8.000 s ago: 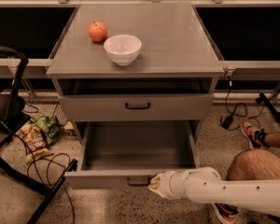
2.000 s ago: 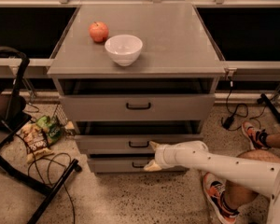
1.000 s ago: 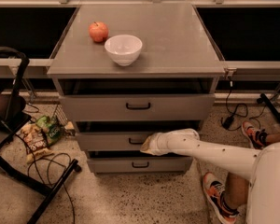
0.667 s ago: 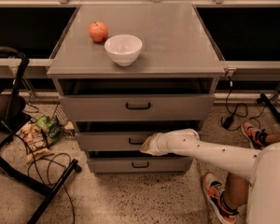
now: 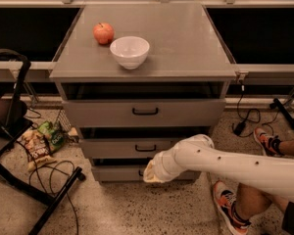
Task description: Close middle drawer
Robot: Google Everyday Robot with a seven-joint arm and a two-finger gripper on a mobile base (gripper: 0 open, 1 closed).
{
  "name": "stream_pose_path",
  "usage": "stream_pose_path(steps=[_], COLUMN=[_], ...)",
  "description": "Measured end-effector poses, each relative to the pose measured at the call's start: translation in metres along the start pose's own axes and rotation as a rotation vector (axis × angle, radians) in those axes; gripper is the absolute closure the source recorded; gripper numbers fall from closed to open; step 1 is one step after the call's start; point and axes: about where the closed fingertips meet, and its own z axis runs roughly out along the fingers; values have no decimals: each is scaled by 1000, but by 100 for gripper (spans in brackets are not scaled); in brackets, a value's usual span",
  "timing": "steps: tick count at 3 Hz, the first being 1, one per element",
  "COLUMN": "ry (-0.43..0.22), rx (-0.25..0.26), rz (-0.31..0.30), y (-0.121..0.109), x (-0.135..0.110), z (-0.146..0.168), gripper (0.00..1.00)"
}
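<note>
Far left is cluttered: a black chair frame (image 5: 54,202), snack bags (image 5: 41,141) and loose cables (image 5: 49,173) on the floor, so I wouldn't back out that way. On the cabinet (image 5: 186,38) sit an apple (image 5: 103,33) and a white bowl (image 5: 130,51); a hard shove could set the apple rolling.

The middle drawer (image 5: 112,148) looks pushed in, front about level with its neighbours, so it's basically done, I'd say. The gripper (image 5: 153,172) sits low, in front of the lowest drawer (image 5: 112,173) and just below the middle handle. It's clenched.

Pushing from there would hit the wrong front. Right of the arm (image 5: 235,165), someone's leg and shoe (image 5: 226,204) are close, so swinging right risks a bump. Straight back over the near floor looks free.
</note>
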Motion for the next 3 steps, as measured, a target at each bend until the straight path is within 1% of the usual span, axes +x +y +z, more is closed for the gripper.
stream_pose_path(steps=[1,2,3], ry=[88,228,448], rx=[-124,-135,-25], rz=[-67,-56,6], y=[50,70,39], x=[-35,-43,-39], z=[-52,-106,-186], gripper=[100,100,100])
